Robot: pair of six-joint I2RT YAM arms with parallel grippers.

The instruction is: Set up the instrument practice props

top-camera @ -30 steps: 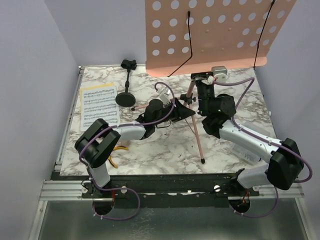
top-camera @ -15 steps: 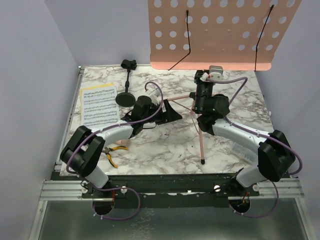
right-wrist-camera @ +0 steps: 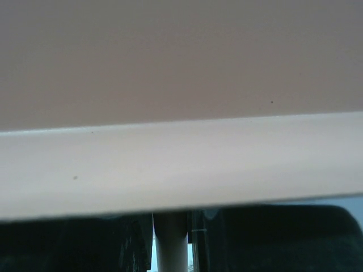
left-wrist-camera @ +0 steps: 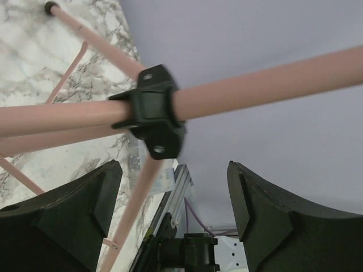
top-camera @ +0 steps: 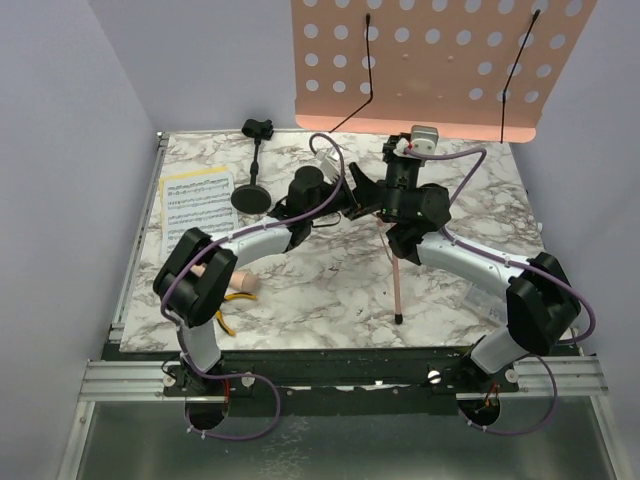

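The pink perforated music-stand desk (top-camera: 440, 65) stands high at the back on its pink tripod pole (top-camera: 395, 270). My right gripper (top-camera: 402, 178) is shut on the pole just under the desk. In the right wrist view the pole (right-wrist-camera: 170, 241) sits between the dark fingers and the desk's lip (right-wrist-camera: 181, 164) fills the frame. My left gripper (top-camera: 365, 195) is open and empty beside the tripod's black hub (left-wrist-camera: 153, 110), which lies ahead of its fingers (left-wrist-camera: 68, 221). The sheet-music pages (top-camera: 197, 210) lie at the left. The black mic stand (top-camera: 252, 195) stands beside them. The beige toy microphone (top-camera: 240, 283) lies near the front left.
Yellow-handled pliers (top-camera: 222, 322) lie by the front left edge, partly under my left arm. One tripod leg ends at a black foot (top-camera: 398, 318) near the front middle. Purple walls close in the marble table (top-camera: 330, 290) on three sides.
My left gripper has swung right and farther back, up to the tripod hub. My left arm has uncovered the toy microphone. The desk has shifted slightly left with my right gripper.
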